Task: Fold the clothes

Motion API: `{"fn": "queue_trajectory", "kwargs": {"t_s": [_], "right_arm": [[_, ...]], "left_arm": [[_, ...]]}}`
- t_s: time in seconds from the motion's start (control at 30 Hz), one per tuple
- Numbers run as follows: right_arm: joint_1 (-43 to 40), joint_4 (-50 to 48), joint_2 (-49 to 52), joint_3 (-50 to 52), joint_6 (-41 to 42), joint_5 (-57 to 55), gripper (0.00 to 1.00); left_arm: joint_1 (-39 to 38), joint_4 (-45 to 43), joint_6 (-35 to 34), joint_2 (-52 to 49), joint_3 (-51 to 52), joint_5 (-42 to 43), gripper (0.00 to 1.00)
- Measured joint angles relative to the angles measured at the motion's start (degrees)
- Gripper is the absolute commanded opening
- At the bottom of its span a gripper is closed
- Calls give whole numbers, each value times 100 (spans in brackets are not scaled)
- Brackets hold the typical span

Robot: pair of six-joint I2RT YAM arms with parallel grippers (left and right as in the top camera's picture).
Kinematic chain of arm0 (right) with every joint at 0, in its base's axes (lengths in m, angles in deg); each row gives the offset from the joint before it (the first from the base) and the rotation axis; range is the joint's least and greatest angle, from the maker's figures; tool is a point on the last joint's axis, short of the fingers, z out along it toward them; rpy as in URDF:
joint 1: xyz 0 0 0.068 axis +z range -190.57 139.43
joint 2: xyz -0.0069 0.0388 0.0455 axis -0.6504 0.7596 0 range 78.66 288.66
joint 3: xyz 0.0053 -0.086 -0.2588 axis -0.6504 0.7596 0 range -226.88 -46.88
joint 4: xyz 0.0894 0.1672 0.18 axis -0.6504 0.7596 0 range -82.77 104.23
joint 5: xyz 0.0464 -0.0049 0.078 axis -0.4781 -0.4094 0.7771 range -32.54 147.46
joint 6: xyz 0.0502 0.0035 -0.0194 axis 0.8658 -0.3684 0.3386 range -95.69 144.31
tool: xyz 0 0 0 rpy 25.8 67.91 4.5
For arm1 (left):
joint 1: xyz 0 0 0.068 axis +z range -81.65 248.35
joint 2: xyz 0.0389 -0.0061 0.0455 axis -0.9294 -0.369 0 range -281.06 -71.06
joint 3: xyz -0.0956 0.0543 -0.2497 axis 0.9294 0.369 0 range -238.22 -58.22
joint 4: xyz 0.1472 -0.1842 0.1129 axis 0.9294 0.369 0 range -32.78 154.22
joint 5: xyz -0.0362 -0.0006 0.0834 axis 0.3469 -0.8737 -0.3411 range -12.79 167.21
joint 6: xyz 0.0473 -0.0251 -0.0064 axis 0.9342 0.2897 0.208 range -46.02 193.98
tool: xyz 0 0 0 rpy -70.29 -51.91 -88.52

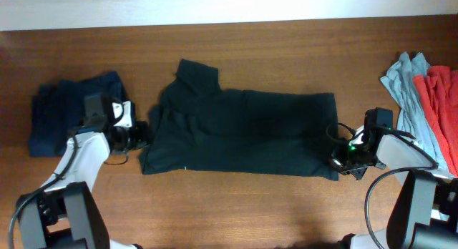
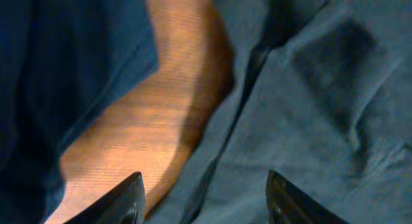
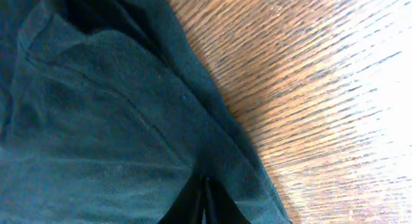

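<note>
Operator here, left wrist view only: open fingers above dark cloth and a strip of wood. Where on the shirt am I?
Observer: The left gripper is at the left edge of the dark T-shirt, which lies spread out across the table.
Operator: And the right arm?
Observer: The right gripper is at the shirt's lower right corner, fingers closed together at the hem.
Operator: Anything else waiting?
Observer: A grey-blue garment and a red garment lie heaped at the table's right edge.
</note>
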Motion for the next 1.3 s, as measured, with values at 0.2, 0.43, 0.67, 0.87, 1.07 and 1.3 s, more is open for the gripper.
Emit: {"fn": "queue_trajectory", "kwargs": {"t_s": [0.2,0.43,0.67,0.87,1.07,1.3], "right_arm": [[-186,-96,39,44,-848,621,29],[-192,-50,55,42,-820,562,11],[-116,-52,2,26,24,20,5],[-116,-46,-7,-2,63,-68,6],[-160,92,105,-278,-319,-96,44],[-225,647,-162,-1147,-640,391,56]], "left_arm": [[-153,155,236,-79,44,-17,55],[-262,-195,337,-433,273,-291,2],[44,-232,92,-509,232,-138,1],[271,-184,79,-603,94,-83,1],[313,280,42,-723,-372,-70,45],[341,1825,13,-752,-1832,625,72]]}}
